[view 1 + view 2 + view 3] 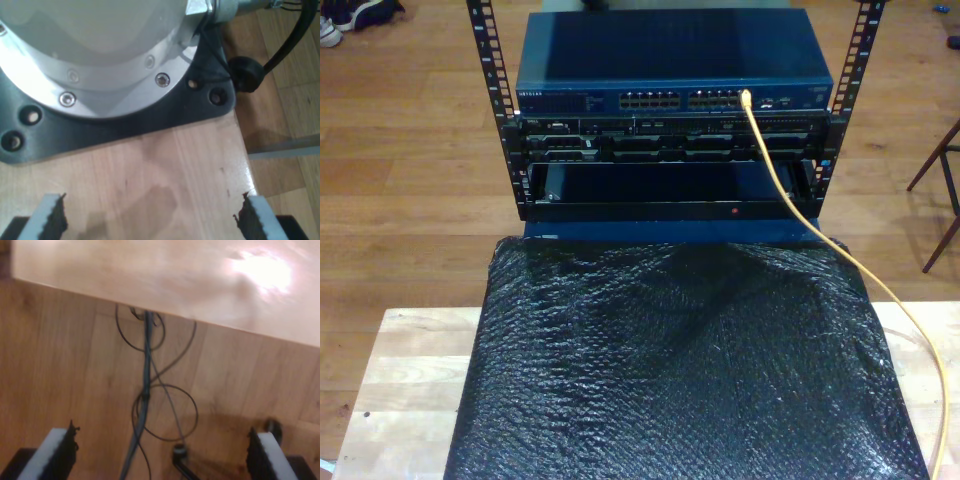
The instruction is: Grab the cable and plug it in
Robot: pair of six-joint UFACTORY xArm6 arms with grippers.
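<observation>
The cable already sits with one end in a port of the blue switch and runs down from there past the black sheet, but I judge the plugging step is not done yet. My first gripper has fingers spread, empty, above the worktop near an arm base. My second gripper is also spread, empty, beyond the worktop edge, above floor wires. Next move: reach towards the cable's near part at the right.

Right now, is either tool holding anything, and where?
No. My first gripper and my second gripper are open and empty; the cable sits plugged into the switch.
</observation>
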